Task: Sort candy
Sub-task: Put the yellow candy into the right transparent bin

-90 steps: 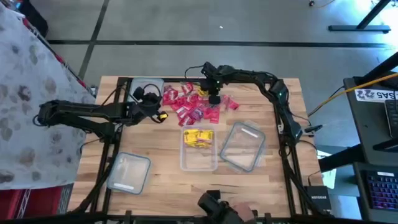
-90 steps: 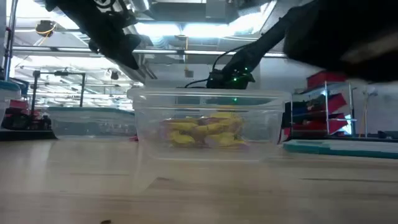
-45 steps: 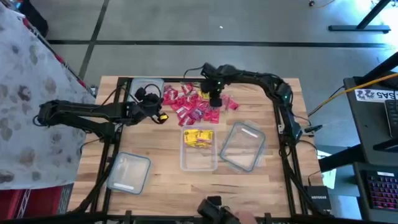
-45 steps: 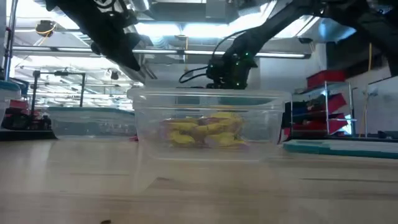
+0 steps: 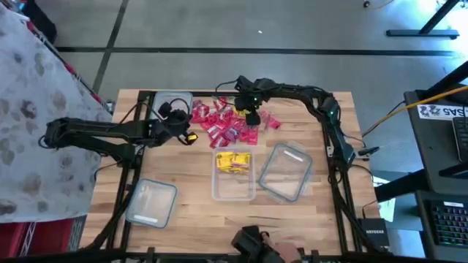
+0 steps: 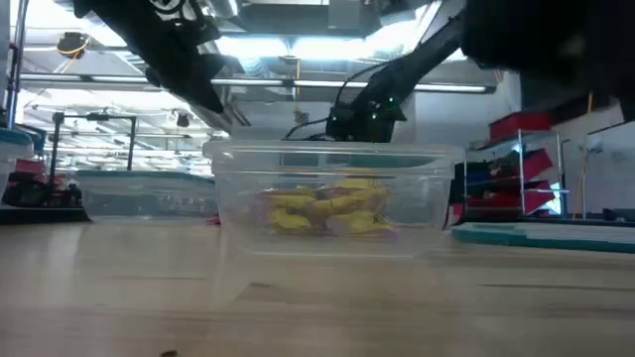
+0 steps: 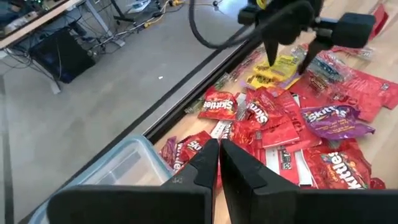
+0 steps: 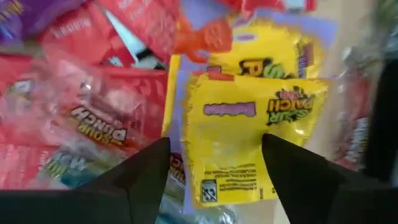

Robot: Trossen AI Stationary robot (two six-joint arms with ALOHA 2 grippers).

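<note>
The candy lies in a loose pile [image 5: 225, 124] of red, purple and yellow packets at the table's far middle, also seen in the left wrist view [image 7: 292, 130]. My right gripper [image 5: 251, 114] [image 8: 217, 168] stands open over a yellow packet [image 8: 249, 124] [image 7: 273, 71] at the pile's far side, one finger on each side of it. My left gripper [image 5: 189, 134] [image 7: 219, 155] waits shut at the pile's left edge. A small yellow bit [image 5: 192, 136] shows at its tip. More yellow candy [image 5: 234, 161] [image 6: 327, 210] lies in a clear tub [image 5: 218, 191]. My left gripper has the yellow bit right at its fingertips in the high view, but I cannot tell whether it touches or holds it. My right gripper touches nothing that shows.
A clear lid lies right of the tub with yellow candy. Another [image 5: 152, 203] tub stands at the near left. A third [image 5: 170, 101] is at the far left, by my left gripper. Bare wood lies along the near edge.
My right gripper has shifted a little toward the table's far edge above the pile.
</note>
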